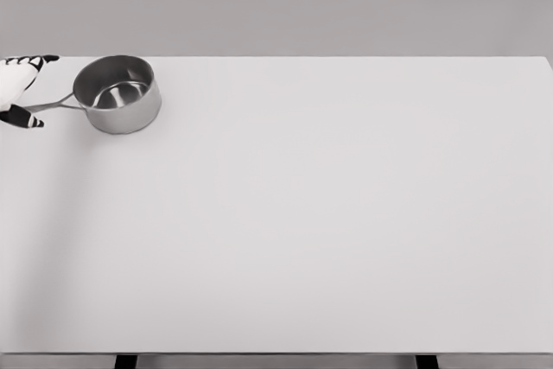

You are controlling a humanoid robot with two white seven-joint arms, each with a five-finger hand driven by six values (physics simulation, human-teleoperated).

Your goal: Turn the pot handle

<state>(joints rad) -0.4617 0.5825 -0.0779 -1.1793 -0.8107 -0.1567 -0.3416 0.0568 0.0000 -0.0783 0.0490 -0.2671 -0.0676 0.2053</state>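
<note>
1. Pot [117, 93] sits in the upper left of the frame, on the table [328, 213], near the far edge.
2. Pot is steel, shiny, upright, open on top; inside looks bare, with only reflections showing.
3. Handle [54, 104] is thin and metal, sticking out from the pot's left side and pointing at the left edge of the frame, tilted slightly down-left.
4. Left hand [19, 88] is at the far left edge, upper left of the frame, mostly cut off by the border. It is white with black fingertips [39, 60].
5. One set of dark tips shows above the handle, another dark tip [33, 121] below the handle's end. The handle's outer end lies between them.
6. Fingers are spread above and below the handle; cannot tell if they press on it or just bracket it, as the palm is out of frame.
7. Table is plain and light, fills most of the frame, and reaches from the upper edge band to the bottom.
8. Two dark table legs [126, 361] peek out at the bottom edge, one lower left of centre, one lower right.
9. Grey wall [302, 2] runs across the top of the frame, behind the table.
</note>
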